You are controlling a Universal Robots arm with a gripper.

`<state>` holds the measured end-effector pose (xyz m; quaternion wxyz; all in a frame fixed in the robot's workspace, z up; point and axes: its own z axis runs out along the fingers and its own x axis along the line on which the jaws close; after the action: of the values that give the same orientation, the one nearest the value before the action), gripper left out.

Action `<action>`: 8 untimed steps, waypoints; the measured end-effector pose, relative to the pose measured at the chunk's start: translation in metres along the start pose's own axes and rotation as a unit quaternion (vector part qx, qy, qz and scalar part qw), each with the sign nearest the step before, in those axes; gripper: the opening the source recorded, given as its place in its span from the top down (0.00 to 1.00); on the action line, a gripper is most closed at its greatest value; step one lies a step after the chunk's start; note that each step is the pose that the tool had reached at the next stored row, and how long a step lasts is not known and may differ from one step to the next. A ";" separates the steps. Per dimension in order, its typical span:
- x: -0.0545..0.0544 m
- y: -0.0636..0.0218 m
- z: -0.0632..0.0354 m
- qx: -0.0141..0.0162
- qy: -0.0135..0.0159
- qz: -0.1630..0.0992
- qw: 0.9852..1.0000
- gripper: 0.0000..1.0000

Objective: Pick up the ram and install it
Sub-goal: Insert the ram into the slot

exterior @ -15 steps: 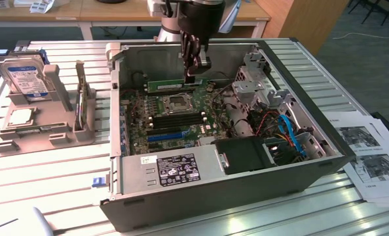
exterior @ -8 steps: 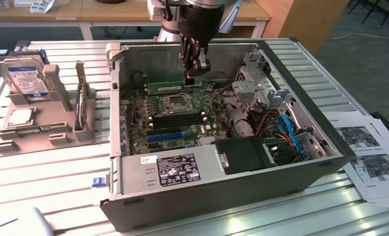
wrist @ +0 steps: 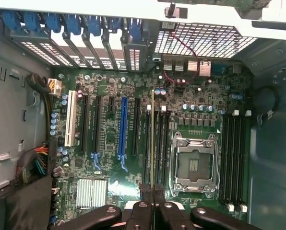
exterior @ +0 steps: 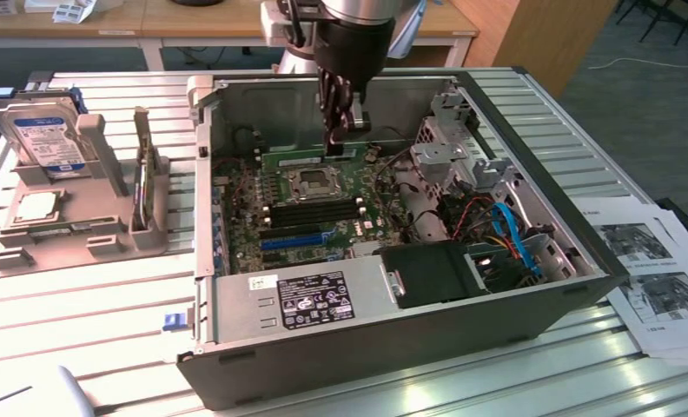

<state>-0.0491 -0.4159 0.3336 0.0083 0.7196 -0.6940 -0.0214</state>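
In pincer [wrist: 152,192], ram [wrist: 152,134] parallel to slots [wrist: 161,143]

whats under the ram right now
Under the ram, held edge-on by the gripper, lie the black memory slots beside the CPU socket; the slot directly beneath it is covered.

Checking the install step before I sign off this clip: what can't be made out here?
Wrist view: the ram shows edge-on as a thin line, so its chips are hidden.
Exterior view: the gripper hides part of the ram; whether its lower edge meets the memory slots cannot be told.
Exterior view's left: the hard drive label is too small to read.
Exterior view's right: the printed sheets are cut off by the edge.
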 end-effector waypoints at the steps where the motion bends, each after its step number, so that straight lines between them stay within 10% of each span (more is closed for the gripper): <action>1: 0.000 -0.0001 0.0013 0.000 0.000 0.000 1.000 0.88; 8: 0.000 -0.0004 0.0090 0.000 0.000 0.000 1.000 0.88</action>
<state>-0.0491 -0.4158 0.3246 0.0082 0.7196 -0.6940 -0.0214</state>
